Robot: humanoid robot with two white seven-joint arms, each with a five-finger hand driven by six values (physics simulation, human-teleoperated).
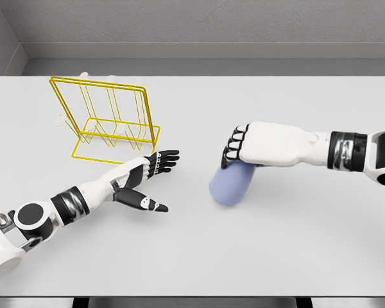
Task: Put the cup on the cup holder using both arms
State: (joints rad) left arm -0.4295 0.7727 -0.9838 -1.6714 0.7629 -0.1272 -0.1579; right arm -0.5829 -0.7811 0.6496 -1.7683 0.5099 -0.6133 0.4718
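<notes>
The lavender cup (231, 185) is tilted beneath the right hand, seen against the white table (295, 250), a little right of the middle and toward the near half. Its round end is pointing to the near left.

The right hand (244, 146) is reaching in from the right edge and is directly over the far end of the cup. Its dark fingers (232, 151) are bending down over the cup's upper side, and they are seeming to touch it, but I cannot tell if they are really clamping it or only resting on it. The palm is facing down and the white forearm is lying almost level across the table.

The left hand (147, 179) is coming in from the near left corner. Its fingers are stretching apart and straight, pointing to the right, with the thumb (147, 203) spreading toward the near side. It is holding nothing and it is staying well apart from the cup.

The yellow wire cup holder (109, 122) is standing on the far left part of the table, beyond the left hand. Its tall frame is leaning a little, and nothing is sitting in it. The cup is well apart from it.
</notes>
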